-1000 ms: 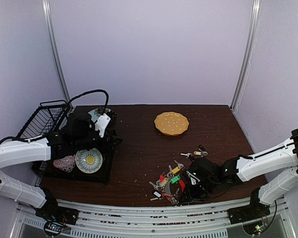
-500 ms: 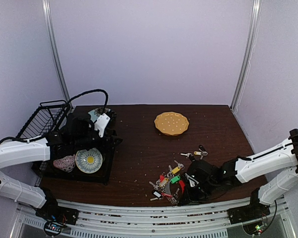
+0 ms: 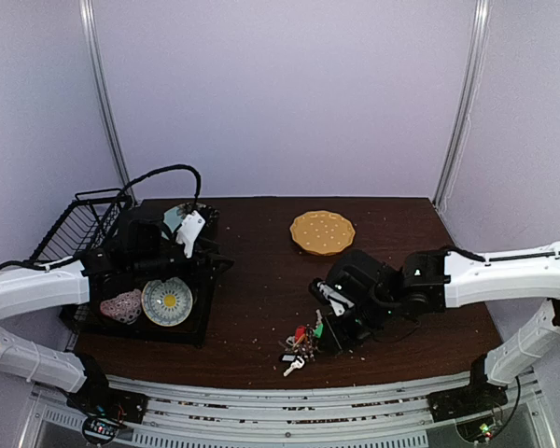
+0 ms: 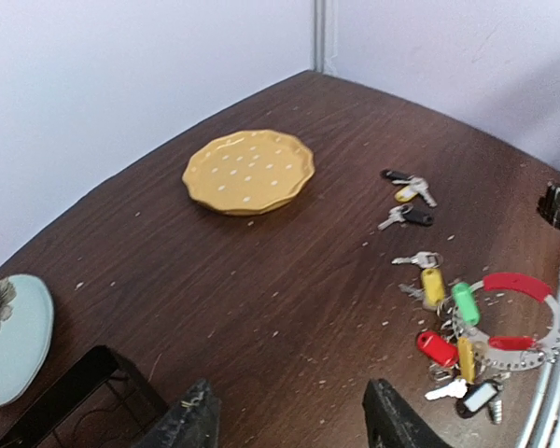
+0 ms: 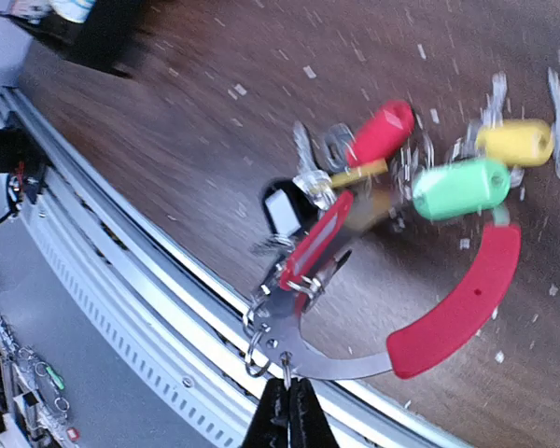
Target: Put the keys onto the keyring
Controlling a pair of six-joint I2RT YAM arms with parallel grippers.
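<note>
My right gripper (image 3: 329, 327) is shut on a small split ring on the silver band of the keyring (image 5: 457, 308) and holds it by that edge (image 5: 289, 385). The red curved section and the green (image 5: 462, 187), yellow (image 5: 513, 142) and red (image 5: 383, 131) tags hang bunched near the table's front (image 3: 303, 338). In the left wrist view the keyring (image 4: 504, 317) lies right of several loose keys (image 4: 406, 191). Those keys are hidden behind the right arm in the top view. My left gripper (image 4: 289, 425) is open and empty, above the black tray (image 3: 191, 233).
A yellow plate (image 3: 322, 231) sits at the back middle, also in the left wrist view (image 4: 249, 172). A wire dish rack (image 3: 84, 224) and a black tray (image 3: 203, 322) with a flower plate (image 3: 166, 301) and a pink dish (image 3: 121, 306) stand at left. A metal rail (image 3: 280, 392) runs along the front edge.
My right arm has swung left and away from the front edge, taking the keyring with it; the tags are now bunched under the gripper. The left arm has barely moved.
</note>
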